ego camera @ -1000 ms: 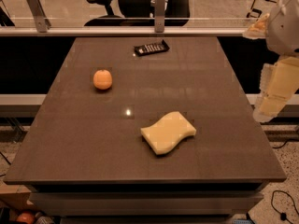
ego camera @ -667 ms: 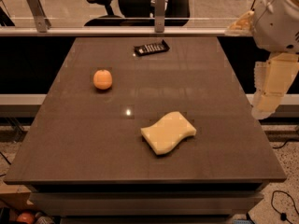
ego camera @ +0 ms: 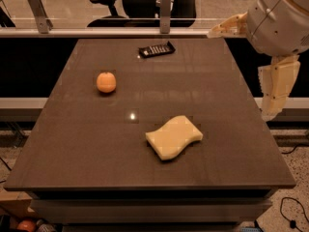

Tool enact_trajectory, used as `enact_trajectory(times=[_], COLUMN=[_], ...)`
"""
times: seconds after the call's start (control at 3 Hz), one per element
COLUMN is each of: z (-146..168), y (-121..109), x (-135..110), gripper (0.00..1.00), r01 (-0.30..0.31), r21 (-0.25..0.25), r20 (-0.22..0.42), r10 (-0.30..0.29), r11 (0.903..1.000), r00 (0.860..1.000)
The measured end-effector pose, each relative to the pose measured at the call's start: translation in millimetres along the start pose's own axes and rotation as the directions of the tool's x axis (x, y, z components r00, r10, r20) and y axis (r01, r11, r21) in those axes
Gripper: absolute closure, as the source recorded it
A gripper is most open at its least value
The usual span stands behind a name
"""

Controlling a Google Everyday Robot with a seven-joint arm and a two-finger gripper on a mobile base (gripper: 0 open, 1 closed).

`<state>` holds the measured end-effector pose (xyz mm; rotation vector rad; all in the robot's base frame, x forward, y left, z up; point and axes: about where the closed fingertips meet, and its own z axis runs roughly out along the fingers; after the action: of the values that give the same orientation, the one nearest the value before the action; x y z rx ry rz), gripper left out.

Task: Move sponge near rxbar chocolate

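Nearer the table (ego camera: 72, 144) now, gripper (ego camera: 264, 47) hovers beside its far-right corner.

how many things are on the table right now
3. The sponge lies near the front, right of centre; the orange fruit mid-left; the rxbar chocolate by the far edge. The gripper hangs beyond the right side of the table. Nothing seems hidden.

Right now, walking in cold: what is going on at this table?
Nothing is being handled yet. The robot's gripper hangs beyond the right edge of the table, apart from every object. The sponge lies untouched toward the front, the rxbar chocolate sits near the far edge, and an orange rests on the left.
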<state>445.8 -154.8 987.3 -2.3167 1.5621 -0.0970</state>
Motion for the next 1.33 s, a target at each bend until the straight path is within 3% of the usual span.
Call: enact_trajectory(times=[0.33, 0.67, 1.0, 1.33], z=[23, 48, 76, 76], y=[-1, 1, 4, 4], x=[-8, -17, -28, -28], gripper=[0.00, 0.00, 0.00, 0.00], r01=[0.066, 0.097, 0.122, 0.122], r21=[-0.020, -0.067, -0.144, -0.144], r20=[0.041, 0.056, 0.059, 0.059], r10=[-0.066, -0.094, -0.115, -0.115], r11=[0.9976, 0.9930, 0.9819, 0.9819], r00=[0.997, 0.994, 0.992, 0.992])
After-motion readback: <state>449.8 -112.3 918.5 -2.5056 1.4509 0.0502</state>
